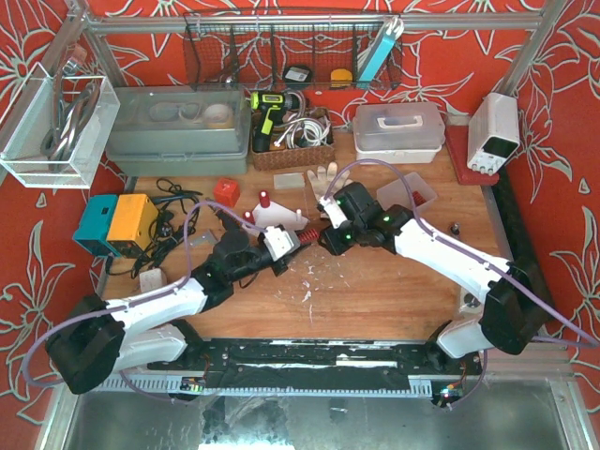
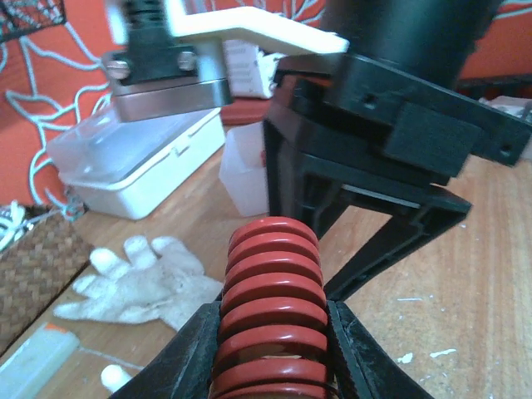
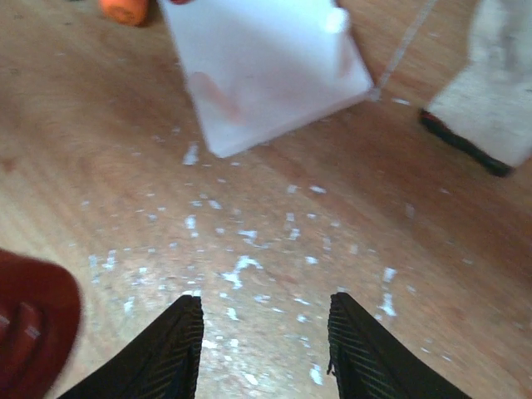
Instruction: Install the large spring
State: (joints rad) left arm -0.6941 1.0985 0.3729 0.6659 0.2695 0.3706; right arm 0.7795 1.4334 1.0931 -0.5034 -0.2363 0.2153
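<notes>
The red spring point(image 2: 270, 274) is clamped between the fingers of the left claw point(image 2: 274, 332), over the wooden table point(image 1: 375, 291). Directly in front of it the right claw point(image 3: 264, 341) is seen, its jaws apart with nothing between them. A white plate point(image 3: 266, 66), a glove point(image 2: 141, 287) and white crumbs point(image 3: 241, 270) are scattered nearby. Cables point(image 1: 305, 129) and a drill point(image 1: 269, 112) are kept in the wicker basket point(image 1: 291, 157). Tape rolls point(image 1: 217, 114) are seen inside the grey bin point(image 1: 178, 142).

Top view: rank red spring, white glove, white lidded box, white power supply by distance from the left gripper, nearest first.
1. red spring, held in the left gripper
2. white glove, just behind it
3. white lidded box, back right
4. white power supply, far right
</notes>
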